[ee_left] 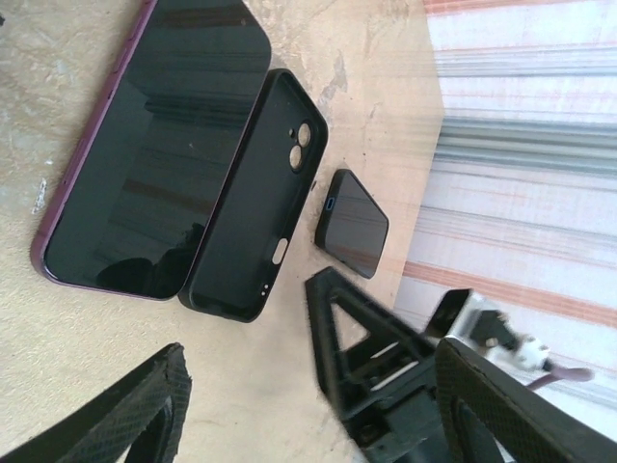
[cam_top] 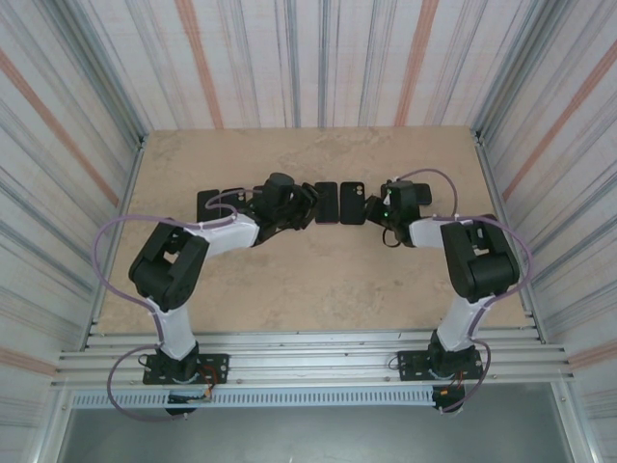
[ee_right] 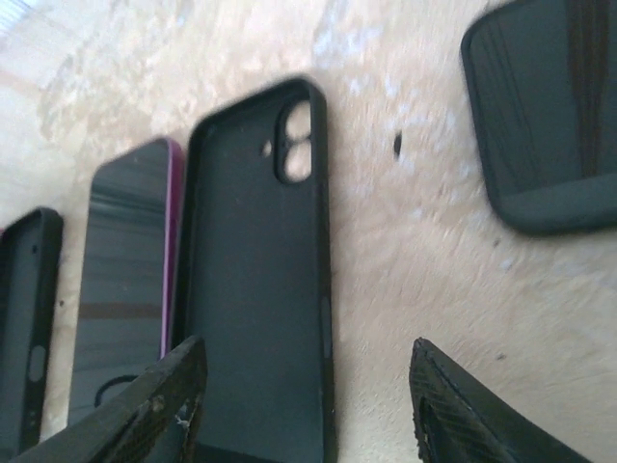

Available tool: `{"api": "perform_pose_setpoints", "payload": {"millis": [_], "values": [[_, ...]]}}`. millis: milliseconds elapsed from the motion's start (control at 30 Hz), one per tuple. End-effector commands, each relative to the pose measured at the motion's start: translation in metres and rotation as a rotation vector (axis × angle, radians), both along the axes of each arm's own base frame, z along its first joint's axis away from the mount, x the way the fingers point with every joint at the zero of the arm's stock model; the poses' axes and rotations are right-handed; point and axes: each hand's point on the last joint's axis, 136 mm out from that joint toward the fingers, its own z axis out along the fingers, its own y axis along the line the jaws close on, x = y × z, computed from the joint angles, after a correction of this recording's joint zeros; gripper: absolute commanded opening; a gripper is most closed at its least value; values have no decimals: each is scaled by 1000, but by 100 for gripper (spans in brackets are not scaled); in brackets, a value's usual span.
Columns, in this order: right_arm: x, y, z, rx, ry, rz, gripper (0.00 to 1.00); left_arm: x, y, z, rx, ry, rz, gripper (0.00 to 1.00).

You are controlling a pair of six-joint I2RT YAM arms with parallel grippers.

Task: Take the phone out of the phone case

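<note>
Right, the counter (cam_top: 318,280) carries the phone (ee_left: 154,145), lying bare and screen up, with the empty phone case (ee_left: 255,193) just beside it. My left fingers (ee_left: 145,415) stand wide apart, holding nothing. My right fingers (ee_right: 154,405) are spread too, above the case.

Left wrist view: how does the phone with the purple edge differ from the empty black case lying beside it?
The phone has a purple edge and a glossy screen with reflections; the case is dull black all over. The phone shows a flat, closed face; the case is a hollow shell with a camera cut-out. Both lie flat on the table, side by side, and both are long with rounded corners.
</note>
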Motion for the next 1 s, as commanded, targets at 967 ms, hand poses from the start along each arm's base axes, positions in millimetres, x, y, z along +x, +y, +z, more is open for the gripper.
{"api": "perform_pose_setpoints", "payload": {"millis": [967], "values": [[39, -121, 33, -107, 311, -289, 99, -16, 72, 82, 168, -284, -156, 90]]}}
